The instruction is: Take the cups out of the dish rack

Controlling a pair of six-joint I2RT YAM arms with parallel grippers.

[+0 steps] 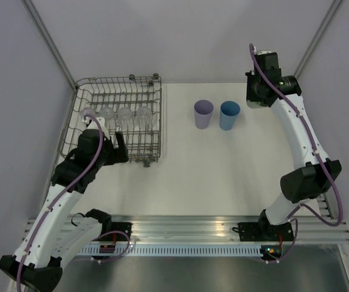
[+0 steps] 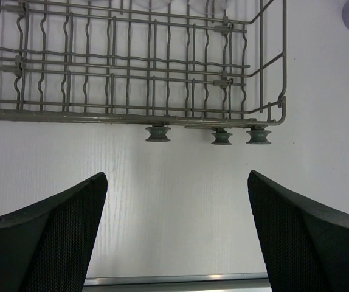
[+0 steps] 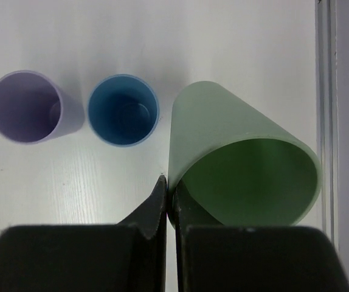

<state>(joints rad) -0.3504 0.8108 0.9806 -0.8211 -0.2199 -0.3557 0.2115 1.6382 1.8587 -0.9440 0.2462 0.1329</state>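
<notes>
Black fingers fill the bottom of each wrist view, so we start there. Our left gripper point(image 2: 177, 175) is spread as wide as it goes and has nothing in it. Our right gripper point(image 3: 169, 185) is squeezed tight on the thin wall of the green cup point(image 3: 223, 140).

Biggest of all is the dish rack point(image 2: 71, 114). Its near side is just ahead of the left gripper's fingers, which hang over the bare table point(image 1: 211, 170). We think the fingers are wide so that a cup can fit between them.

The green cup leans to the right of the right gripper's fingers, with its mouth turned toward the wrist camera. We think it is pinched by the rim so it can be stood up next to the others (we cannot tell if it touches the table yet). The blue cup point(image 3: 123, 111) stands upright ahead and to the left of this gripper, and the lilac cup point(image 3: 25, 106) is farther left. That looks like a row being made.

Four clear cups point(image 1: 126, 115) wait inside the rack, past the left gripper.

Our left arm point(image 1: 71, 176) bends at the elbow and points its wrist down by the rack. Our right arm point(image 1: 302, 140) stretches long and far, then tips down near the blue cup.
</notes>
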